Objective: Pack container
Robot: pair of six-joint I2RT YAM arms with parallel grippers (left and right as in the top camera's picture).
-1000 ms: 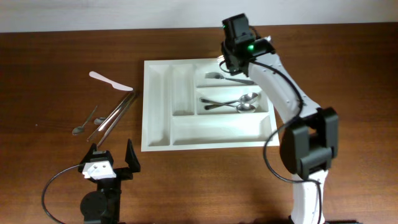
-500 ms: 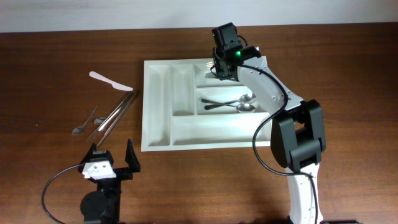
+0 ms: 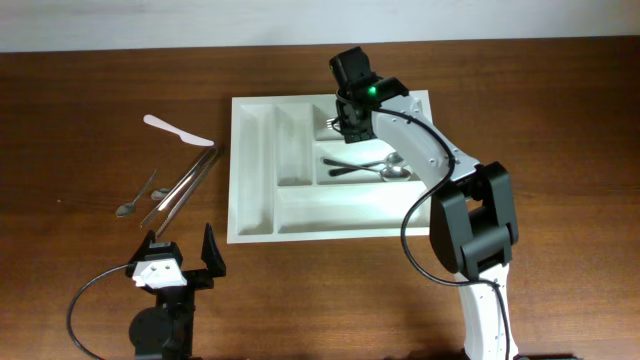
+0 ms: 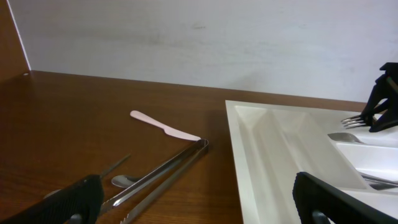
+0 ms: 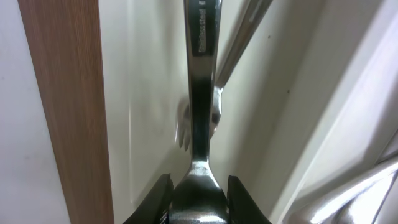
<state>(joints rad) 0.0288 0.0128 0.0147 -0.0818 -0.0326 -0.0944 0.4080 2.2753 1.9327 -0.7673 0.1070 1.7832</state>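
Note:
The white container (image 3: 255,180) lies mid-table and also shows in the left wrist view (image 4: 267,155). My right gripper (image 3: 345,118) is over its far wide compartment, shut on a steel utensil (image 5: 200,93) whose handle points away over the tray floor (image 5: 143,74). Fork tines (image 5: 183,132) show beside that handle and at the gripper in the left wrist view (image 4: 352,120). Spoons (image 3: 385,166) lie in the middle wide compartment. My left gripper (image 3: 180,262) is open and empty near the front left, its fingers framing the left wrist view (image 4: 199,211).
Left of the tray lie steel tongs (image 3: 185,180), a small spoon (image 3: 135,198) and a white plastic knife (image 3: 175,130). The tongs (image 4: 161,174) and knife (image 4: 163,127) show ahead of my left gripper. A pale wall stands behind the table.
My right gripper has moved left along the tray's far compartment, carrying the steel utensil. The left arm has not moved.

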